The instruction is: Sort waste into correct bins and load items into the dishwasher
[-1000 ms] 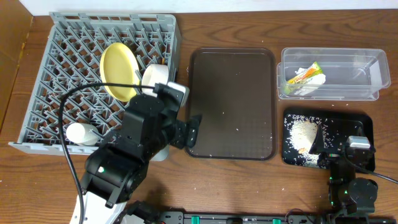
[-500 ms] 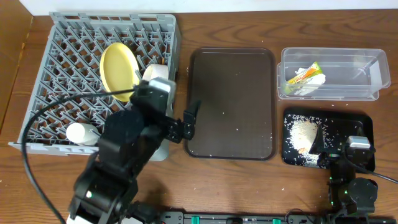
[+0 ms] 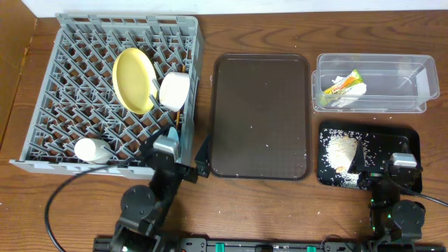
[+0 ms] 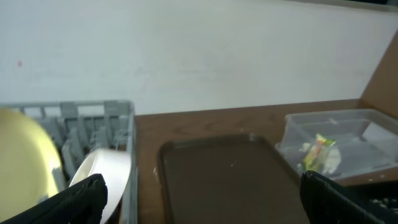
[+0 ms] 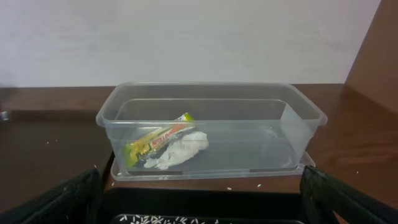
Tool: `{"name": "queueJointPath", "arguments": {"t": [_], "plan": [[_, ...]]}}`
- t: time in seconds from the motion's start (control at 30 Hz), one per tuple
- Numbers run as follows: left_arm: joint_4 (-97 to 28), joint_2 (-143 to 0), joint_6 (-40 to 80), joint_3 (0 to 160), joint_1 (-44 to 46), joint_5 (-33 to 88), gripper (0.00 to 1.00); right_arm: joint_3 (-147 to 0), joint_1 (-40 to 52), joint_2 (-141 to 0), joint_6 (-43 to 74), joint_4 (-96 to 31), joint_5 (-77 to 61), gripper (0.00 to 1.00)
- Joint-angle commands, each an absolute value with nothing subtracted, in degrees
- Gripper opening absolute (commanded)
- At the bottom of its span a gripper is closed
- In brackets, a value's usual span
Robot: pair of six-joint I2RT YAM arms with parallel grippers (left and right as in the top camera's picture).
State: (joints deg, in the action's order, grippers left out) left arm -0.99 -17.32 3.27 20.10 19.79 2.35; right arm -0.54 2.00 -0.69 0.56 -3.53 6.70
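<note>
The grey dish rack [image 3: 70, 63] holds the yellow plate [image 3: 133, 80] on edge, the white bowl [image 3: 175, 89], the small white cup [image 3: 91, 150] and thin chopsticks [image 3: 179, 116] by the bowl. The light blue bowl shows partly behind my left gripper. The clear tub [image 3: 413, 84] holds the wrapper [image 3: 344, 84] and the napkin [image 3: 341, 99]. The black tray [image 3: 392, 136] holds crumbs [image 3: 341, 148]. My left gripper [image 3: 178, 157] is open and empty at the rack's front right corner. My right gripper [image 3: 390, 166] is open and empty over the black tray's front.
The brown serving tray [image 3: 260, 115] lies between the rack and the bins, with a few loose crumbs on it. In the left wrist view the plate [image 4: 25, 162], bowl [image 4: 102, 174] and brown tray [image 4: 230, 180] lie ahead. In the right wrist view the tub [image 5: 211, 99] lies ahead.
My left arm has drawn back from over the rack's front right part toward the table's front edge, uncovering the rack. The right arm has not moved.
</note>
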Motion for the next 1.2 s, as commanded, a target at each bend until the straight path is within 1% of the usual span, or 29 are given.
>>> {"name": "queueJointPath", "arguments": {"t": [0.0, 0.23, 0.33, 0.63, 1.17], "plan": [[-0.3, -10.7, 3.8, 14.1, 17.9, 1.5, 0.99, -0.3, 1.5, -0.4, 0.2, -3.5, 6.9, 0.99], [-0.3, -0.1, 8.2, 2.5, 15.2, 1.5, 1.00, -0.3, 1.5, -0.4, 0.2, -3.5, 6.9, 0.99], [1.1, -0.1, 8.5, 0.1, 15.1, 1.5, 1.00, -0.3, 1.5, -0.4, 0.2, -3.5, 6.9, 0.99], [-4.1, -0.2, 8.5, 0.2, 15.1, 1.4, 1.00, -0.3, 1.5, -0.4, 0.2, -3.5, 6.9, 0.99], [-4.0, -1.9, 8.5, 0.2, 15.1, 1.5, 1.00, -0.3, 1.5, -0.4, 0.2, -3.5, 6.9, 0.99]]}}
